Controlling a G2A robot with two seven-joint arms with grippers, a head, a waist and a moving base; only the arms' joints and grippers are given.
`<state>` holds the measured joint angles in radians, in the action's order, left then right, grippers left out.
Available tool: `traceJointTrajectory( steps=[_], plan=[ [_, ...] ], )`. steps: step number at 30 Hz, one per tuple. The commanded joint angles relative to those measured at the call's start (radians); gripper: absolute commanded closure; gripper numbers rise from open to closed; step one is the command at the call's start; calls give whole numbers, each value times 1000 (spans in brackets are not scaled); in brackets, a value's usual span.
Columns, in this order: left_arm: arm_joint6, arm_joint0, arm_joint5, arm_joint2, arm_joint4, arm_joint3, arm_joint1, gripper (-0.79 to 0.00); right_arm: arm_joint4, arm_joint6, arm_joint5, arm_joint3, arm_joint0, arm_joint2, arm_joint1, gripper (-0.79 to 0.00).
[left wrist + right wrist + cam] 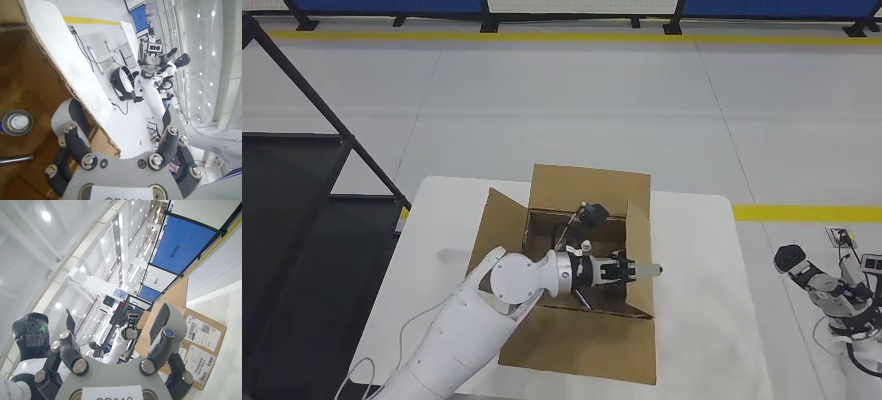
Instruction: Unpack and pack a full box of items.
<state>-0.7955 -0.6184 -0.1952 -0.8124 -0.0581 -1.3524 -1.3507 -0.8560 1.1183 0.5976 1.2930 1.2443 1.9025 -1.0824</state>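
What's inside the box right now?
In the box: a can, a metal rod. The left arm covers the near part of the inside.

Brown cardboard box [582, 348], white table [702, 300], silver-topped blue can [17, 123]

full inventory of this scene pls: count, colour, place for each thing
box: 1, brown cardboard, flaps open, on the table
table: 1, white, under the box
can: 1, blue with a silver top, inside the box
rod: 1, bare metal, inside the box, near the can
left wrist camera: 1, black, above the box
rack: 1, black, beside the table
floor lines: 2, yellow, beyond and beside the table
left gripper: 1, grey and black, open, box wall edge between its fingers
right gripper: 1, grey and black, open, empty, apart from the box
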Motion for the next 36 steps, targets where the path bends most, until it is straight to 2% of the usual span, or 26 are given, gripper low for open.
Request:
traceJointTrajectory(
  steps=[1,9,19,28,36],
  plan=[
    [0,21,5,29,3,8,-12,-785,-14,4,2,-12,-1,10,1,-785],
    [37,140,7,175,7,126,-90,-785,-57,31,13,-73,19,73,11,-785],
    [50,257,-6,316,-39,371,-214,-785,-108,78,19,-165,27,137,22,-785],
    [27,313,-27,378,-60,539,-309,-785,-111,87,17,-219,-1,158,31,-785],
    [34,338,-64,377,-68,629,-362,-785,-106,89,16,-239,-25,160,36,-785]
  ],
)
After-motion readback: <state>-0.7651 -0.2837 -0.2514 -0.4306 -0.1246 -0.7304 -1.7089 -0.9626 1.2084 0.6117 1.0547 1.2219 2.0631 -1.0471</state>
